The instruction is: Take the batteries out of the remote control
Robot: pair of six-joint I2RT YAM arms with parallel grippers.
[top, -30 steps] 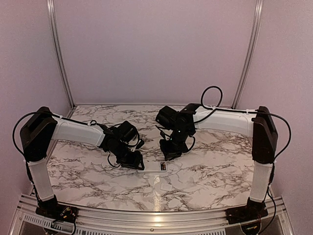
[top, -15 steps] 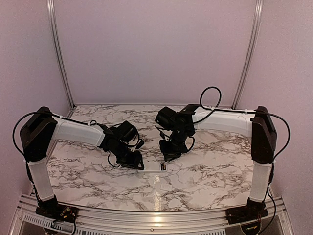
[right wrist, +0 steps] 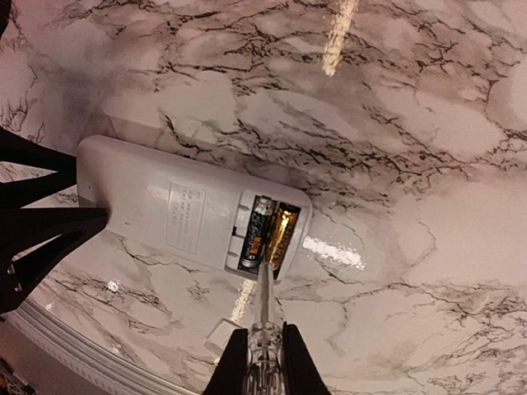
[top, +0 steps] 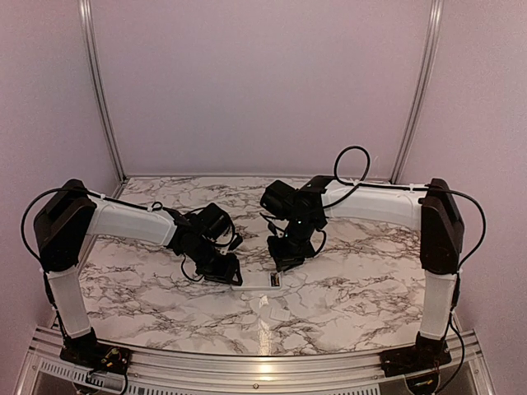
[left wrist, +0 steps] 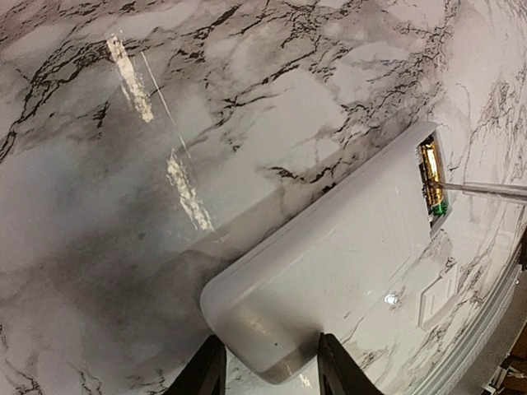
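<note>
The white remote control point(left wrist: 338, 247) lies flat on the marble with its back up and its recess open. Two batteries point(right wrist: 268, 229) sit side by side in it, one dark and one gold. My left gripper point(left wrist: 268, 374) is shut on the remote's rounded near end, one finger point(left wrist: 206, 372) at each side. My right gripper point(right wrist: 263, 362) is shut on the clear handle of a slim grey tool point(right wrist: 265, 300). The tool's tip rests at the recess edge against the batteries point(left wrist: 431, 177). From above, the remote point(top: 254, 285) lies between left gripper point(top: 230, 276) and right gripper point(top: 284, 262).
A small white cover piece point(right wrist: 221, 336) lies on the marble beside the remote, towards the table's metal front rail point(top: 263, 362). It also shows as cover piece point(left wrist: 436, 295) in the left wrist view. The left gripper's dark fingers point(right wrist: 33, 214) reach in at the right wrist view's left edge.
The right arm has shifted a little down with the tool. The left gripper's jaws have drawn in slightly on the remote. The remote has barely moved.
</note>
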